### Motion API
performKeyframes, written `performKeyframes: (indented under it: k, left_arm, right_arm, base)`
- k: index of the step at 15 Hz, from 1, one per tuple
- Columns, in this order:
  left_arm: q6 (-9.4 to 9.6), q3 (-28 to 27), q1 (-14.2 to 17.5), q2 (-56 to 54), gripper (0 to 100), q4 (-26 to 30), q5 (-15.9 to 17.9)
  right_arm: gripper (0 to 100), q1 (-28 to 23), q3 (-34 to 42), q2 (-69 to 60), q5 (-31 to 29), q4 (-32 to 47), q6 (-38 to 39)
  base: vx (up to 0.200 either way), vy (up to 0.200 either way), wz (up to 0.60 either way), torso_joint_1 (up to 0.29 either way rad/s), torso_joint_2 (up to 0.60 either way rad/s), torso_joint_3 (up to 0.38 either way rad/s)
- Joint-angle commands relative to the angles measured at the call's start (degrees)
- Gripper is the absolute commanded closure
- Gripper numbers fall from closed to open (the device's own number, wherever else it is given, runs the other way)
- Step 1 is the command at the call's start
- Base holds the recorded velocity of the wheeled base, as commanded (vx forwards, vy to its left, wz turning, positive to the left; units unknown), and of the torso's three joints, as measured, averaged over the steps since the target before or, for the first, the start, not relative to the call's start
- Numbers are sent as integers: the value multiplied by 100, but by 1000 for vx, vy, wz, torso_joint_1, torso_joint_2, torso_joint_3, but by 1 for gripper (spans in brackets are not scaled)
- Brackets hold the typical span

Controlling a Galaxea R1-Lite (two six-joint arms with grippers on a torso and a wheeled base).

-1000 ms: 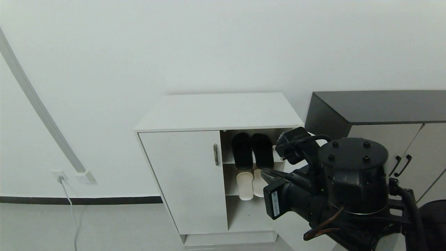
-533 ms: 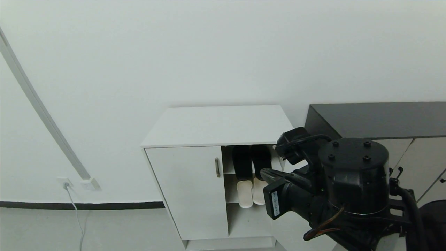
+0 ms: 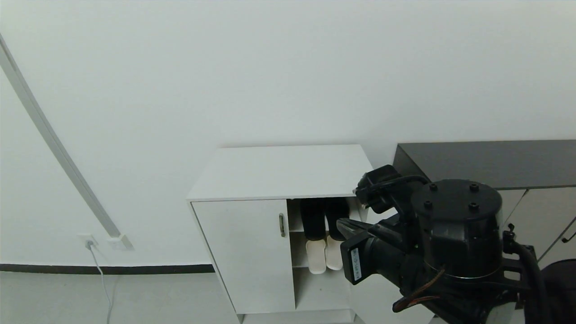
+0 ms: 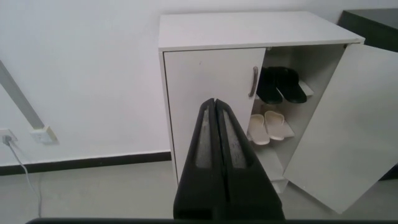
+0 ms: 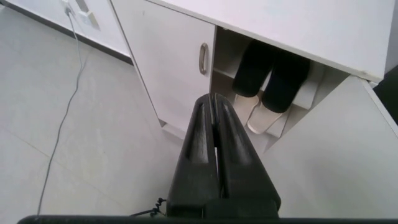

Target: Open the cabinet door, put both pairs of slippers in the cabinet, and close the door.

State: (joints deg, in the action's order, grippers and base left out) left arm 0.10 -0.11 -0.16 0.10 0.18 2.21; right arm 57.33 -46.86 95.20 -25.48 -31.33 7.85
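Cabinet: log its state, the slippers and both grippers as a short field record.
cabinet: white, two doors
left door: shut
right door: swung open
black slippers: inside, side by side, above the white pair
white slippers: inside, below the black pair
left gripper: shut, empty
right gripper: shut, empty
left to do: close right door

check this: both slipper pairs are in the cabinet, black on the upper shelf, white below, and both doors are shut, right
Not quite. Only the left door is shut; the right door stands open, as the left wrist view shows. The rest holds: both pairs are inside, the black slippers above the white slippers.
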Motion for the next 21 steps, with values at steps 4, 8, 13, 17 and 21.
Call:
performKeyframes:
  k: [4,8,13,17,21]
  left_arm:
    - [-1,2,7,-1,100,-1,-1]
    - [-1,2,7,-1,100,-1,-1]
    - [-1,2,7,-1,100,-1,-1]
    - [-1,2,-2,-1,100,-1,-1]
    - [8,11,-2,-1,100,-1,-1]
  right_arm:
    - [100,-3,28,8,-1,-5,-12]
    - [100,-38,-7,17,-1,-5,-20]
    - [100,-82,-16,17,-1,-5,-20]
    - [100,-249,-16,25,-10,-14,-91]
    - [100,-249,-16,34,-10,-14,-91]
  base:
    - [0,0,0,0,0,0]
    - [0,0,-300,1,1,1]
    - [0,0,-600,2,-1,0]
    - [0,0,-300,0,-1,0]
    - [0,0,0,0,0,0]
